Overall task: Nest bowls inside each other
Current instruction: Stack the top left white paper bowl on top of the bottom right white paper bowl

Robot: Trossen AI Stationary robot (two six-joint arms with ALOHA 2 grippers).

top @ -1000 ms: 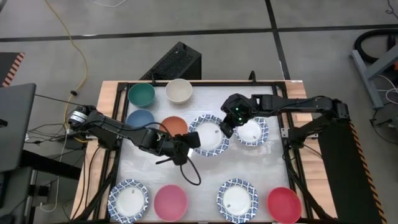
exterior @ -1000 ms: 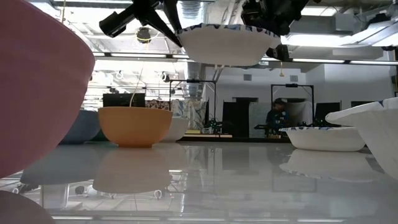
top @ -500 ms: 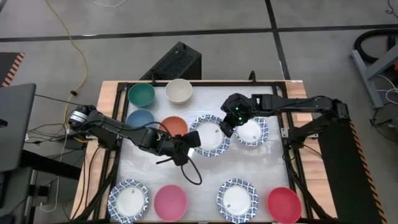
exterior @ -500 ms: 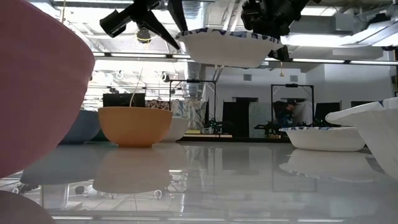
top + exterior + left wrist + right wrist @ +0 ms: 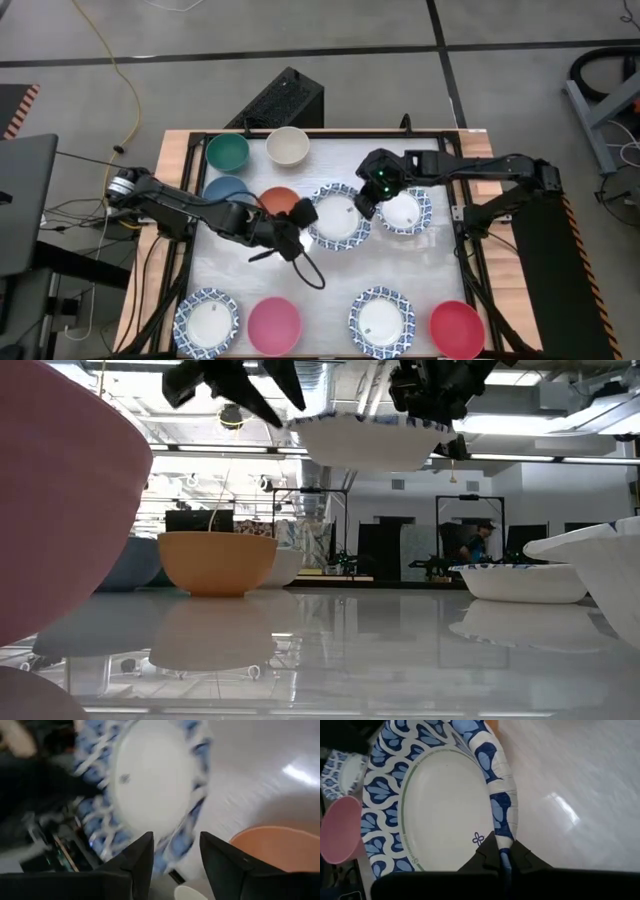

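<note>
High view: the lifted patterned bowl (image 5: 337, 218) was seen mid-table, between the orange bowl (image 5: 279, 203) and another patterned bowl (image 5: 408, 211). The right gripper (image 5: 365, 205) was clamped on its rim at the side toward that second patterned bowl. The left gripper (image 5: 297, 222) was placed at the opposite rim, beside the orange bowl. A teal bowl (image 5: 227, 152) and a cream-white bowl (image 5: 287, 146) were located at the far edge, with a blue bowl (image 5: 226, 190) just nearer. Along the near edge were set a patterned bowl at near left (image 5: 207, 321), a pink bowl (image 5: 273, 325), a third patterned bowl (image 5: 381, 320) and a red bowl (image 5: 456, 329).

Low view: the lifted patterned bowl (image 5: 366, 440) was held clear above the table (image 5: 340, 640), roughly level. The left gripper's fingers (image 5: 285, 378) were seen spread apart just above its rim, not gripping. The orange bowl (image 5: 216, 562) was resting on the table.

Left wrist view: the two dark fingers (image 5: 140, 860) were parted, with the bowl's blue-and-white rim (image 5: 185, 820) seen beyond the gap, untouched. The orange bowl (image 5: 277, 852) was visible to one side.

Right wrist view: the fingers (image 5: 490, 855) were pinched narrow on the patterned rim (image 5: 502, 815); the bowl was held by this gripper alone.
</note>
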